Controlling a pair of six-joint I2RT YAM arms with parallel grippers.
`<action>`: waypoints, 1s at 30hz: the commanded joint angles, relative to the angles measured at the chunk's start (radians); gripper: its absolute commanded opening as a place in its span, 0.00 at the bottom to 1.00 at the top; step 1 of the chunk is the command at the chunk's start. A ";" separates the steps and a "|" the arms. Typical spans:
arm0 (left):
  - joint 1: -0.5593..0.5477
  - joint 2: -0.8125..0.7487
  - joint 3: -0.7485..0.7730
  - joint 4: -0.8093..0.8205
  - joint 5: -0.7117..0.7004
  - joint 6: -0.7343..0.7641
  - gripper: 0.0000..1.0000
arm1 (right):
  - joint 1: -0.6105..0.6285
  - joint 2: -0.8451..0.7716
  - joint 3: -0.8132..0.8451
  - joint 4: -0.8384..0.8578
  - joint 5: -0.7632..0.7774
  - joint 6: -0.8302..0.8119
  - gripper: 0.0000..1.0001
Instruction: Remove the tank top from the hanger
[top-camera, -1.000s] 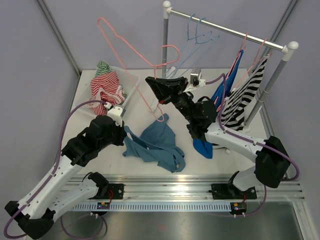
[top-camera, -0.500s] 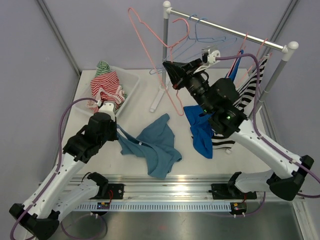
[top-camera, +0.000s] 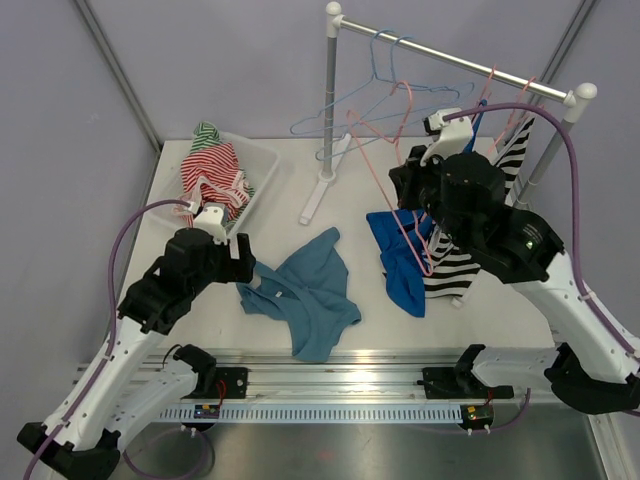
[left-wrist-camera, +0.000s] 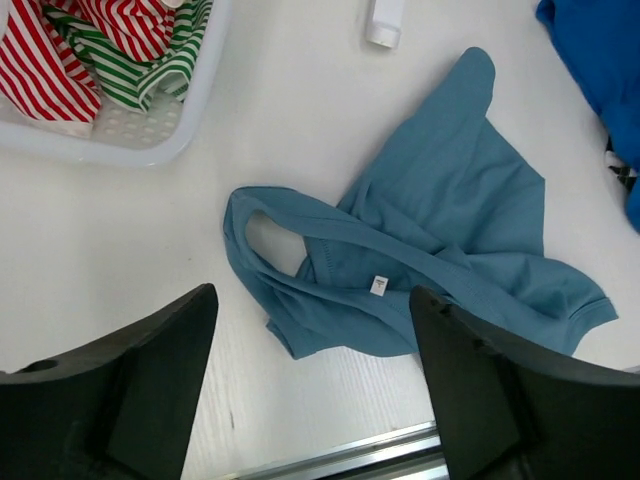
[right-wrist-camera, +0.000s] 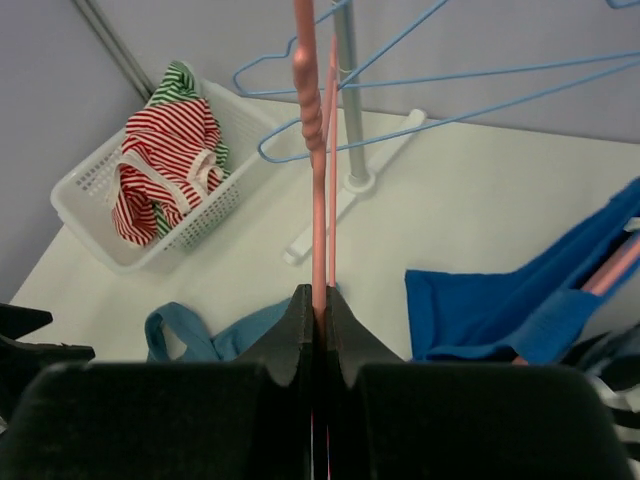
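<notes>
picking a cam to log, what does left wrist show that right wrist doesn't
Only left wrist: the whole tank top lying on the table, label showing, below the open left gripper. Only right wrist: the pink hanger pinched in the shut right gripper, and the rack pole. Both: the basket of striped clothes and the blue garment.

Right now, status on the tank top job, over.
Grippers: left gripper open over the tank top; right gripper shut on the pink hanger. Tank top crumpled on the table, off the hanger. Nearby, blue hangers crowd the rail.
</notes>
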 joint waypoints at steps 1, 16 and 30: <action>0.004 -0.019 -0.002 0.050 0.045 0.004 0.93 | 0.005 -0.072 0.080 -0.139 0.122 0.030 0.00; 0.004 -0.074 -0.010 0.062 0.082 0.002 0.99 | 0.005 -0.071 0.117 -0.173 0.295 0.024 0.00; 0.004 -0.077 -0.011 0.062 0.090 0.001 0.99 | -0.208 0.204 0.281 -0.150 0.245 -0.023 0.00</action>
